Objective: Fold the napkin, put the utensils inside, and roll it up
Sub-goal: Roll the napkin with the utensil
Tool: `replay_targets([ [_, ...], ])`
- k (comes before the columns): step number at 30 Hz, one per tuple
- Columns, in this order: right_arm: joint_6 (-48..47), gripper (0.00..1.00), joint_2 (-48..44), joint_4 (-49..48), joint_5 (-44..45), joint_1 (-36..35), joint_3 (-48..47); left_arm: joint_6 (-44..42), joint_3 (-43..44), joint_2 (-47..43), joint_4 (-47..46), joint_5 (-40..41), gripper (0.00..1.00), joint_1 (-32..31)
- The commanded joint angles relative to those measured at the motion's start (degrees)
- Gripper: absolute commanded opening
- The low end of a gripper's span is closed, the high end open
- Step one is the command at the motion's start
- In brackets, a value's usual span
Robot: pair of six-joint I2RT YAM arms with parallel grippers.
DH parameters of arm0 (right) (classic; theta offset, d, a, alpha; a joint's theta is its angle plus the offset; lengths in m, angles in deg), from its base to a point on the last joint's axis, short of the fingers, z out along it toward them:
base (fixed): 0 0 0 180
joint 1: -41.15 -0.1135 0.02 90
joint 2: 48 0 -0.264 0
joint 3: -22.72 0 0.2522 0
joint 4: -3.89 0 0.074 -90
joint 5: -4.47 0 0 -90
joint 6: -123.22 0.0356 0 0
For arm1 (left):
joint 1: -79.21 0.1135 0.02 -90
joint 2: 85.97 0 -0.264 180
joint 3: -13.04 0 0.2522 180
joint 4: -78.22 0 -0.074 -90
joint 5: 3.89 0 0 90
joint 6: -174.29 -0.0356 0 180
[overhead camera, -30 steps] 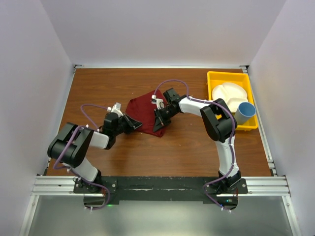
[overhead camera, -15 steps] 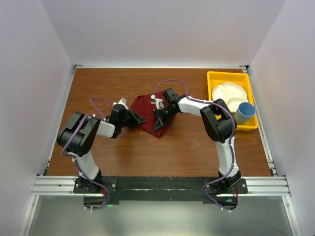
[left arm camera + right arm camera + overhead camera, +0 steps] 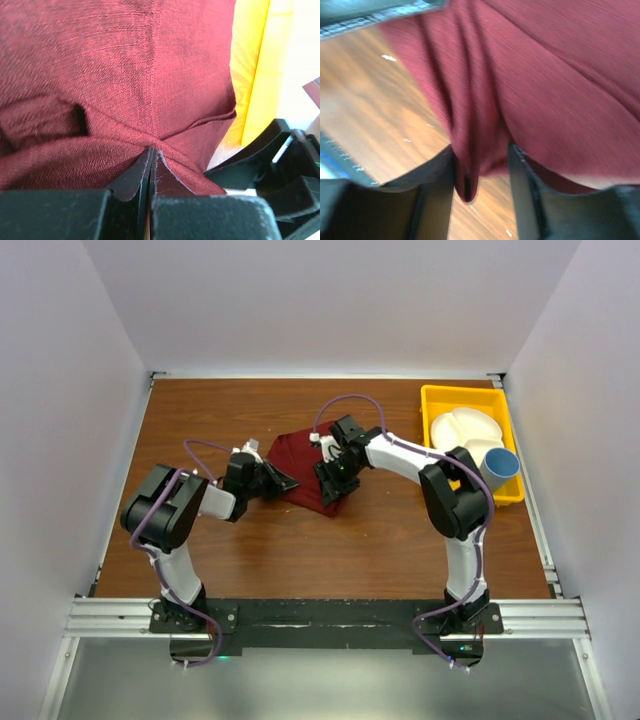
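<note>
Your left gripper is closed tight on a small pucker of the napkin, which lies bunched in a rough wedge at the middle of the table, between the two arms. The right gripper stands partly open with a hanging fold of the cloth between its fingers. It looks unclamped, though that wrist view is blurred and you should not lean on it. The fold seems to be only half made, so treat the left pinch as your anchor and hold it low and steady. Lift the right fingers straight off the fold rather than sideways, so they do not drag the layer along. Then take a clean corner and lay it over so the edges meet, and press the crease flat before thinking about cutlery. You have little to judge the outline by. Both wrist views sit so close that they show mostly red weave, and from above the grippers cover the cloth's near edge and both side corners. How many layers lie there cannot be told. The utensils appear in no view. The yellow tray at the far right shows only a white divided plate and a blue cup.
</note>
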Motion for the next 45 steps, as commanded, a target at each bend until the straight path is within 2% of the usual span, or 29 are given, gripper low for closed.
replay_targets([
  [1, -4.3, 0.57, -6.0, 4.8, 16.8, -1.1, 0.1, -5.8, -2.6, 5.5, 18.4, 7.9, 0.00, 0.2],
  [3, -6.3, 0.59, -8.7, 3.5, 20.3, -2.7, 0.0, -5.7, -1.9, 5.5, 19.6, 7.7, 0.00, 0.2],
  [5, -9.1, 0.62, -11.5, -2.2, 23.8, -7.5, 3.1, -5.6, -1.3, 5.5, 20.4, 7.3, 0.00, 0.2],
  [6, -13.0, 0.66, -15.0, -5.7, 26.1, -12.2, 5.4, -5.6, -0.7, 5.5, 21.3, 7.0, 0.00, 0.2],
  [7, -14.8, 0.70, -16.3, -13.5, 28.1, -14.1, 7.9, -5.7, -0.4, 5.6, 21.9, 6.9, 0.00, 0.2],
  [9, -17.4, 0.73, -16.7, -17.6, 30.4, -17.1, 10.7, -6.1, 0.4, 5.4, 23.3, 6.8, 0.00, 0.2],
  [17, -24.1, 0.73, -7.7, -22.1, 33.5, -20.6, 7.9, -6.5, 1.0, 5.4, 24.7, 5.5, 0.00, 0.3],
  [23, -26.2, 0.71, -3.4, -24.5, 34.2, -20.5, 7.5, -6.8, 1.0, 5.3, 24.3, 4.6, 0.00, 0.3],
  [28, -25.9, 0.69, -1.3, -24.7, 33.7, -20.3, 7.9, -7.2, 0.5, 4.9, 24.1, 4.2, 0.00, 0.6],
  [33, -22.7, 0.66, 0.4, -23.1, 30.2, -16.9, 7.0, -7.2, -0.6, 4.5, 23.3, 3.5, 0.00, 1.1],
  [37, -19.2, 0.60, 2.2, -20.7, 27.8, -15.1, 6.4, -7.3, -1.8, 3.1, 22.9, 2.8, 0.00, 1.7],
  [43, -14.5, 0.34, 6.8, -16.6, 24.1, -13.7, 6.3, -7.5, -3.4, 0.3, 22.7, 1.4, 0.00, 2.4],
  [44, -13.8, 0.26, 7.6, -16.2, 22.3, -13.7, 6.4, -7.4, -3.7, -0.1, 22.5, 1.0, 0.00, 2.6],
  [45, -12.8, 0.22, 8.4, -15.6, 20.9, -13.6, 6.1, -7.7, -3.9, -1.8, 22.2, 0.3, 0.00, 2.8],
])
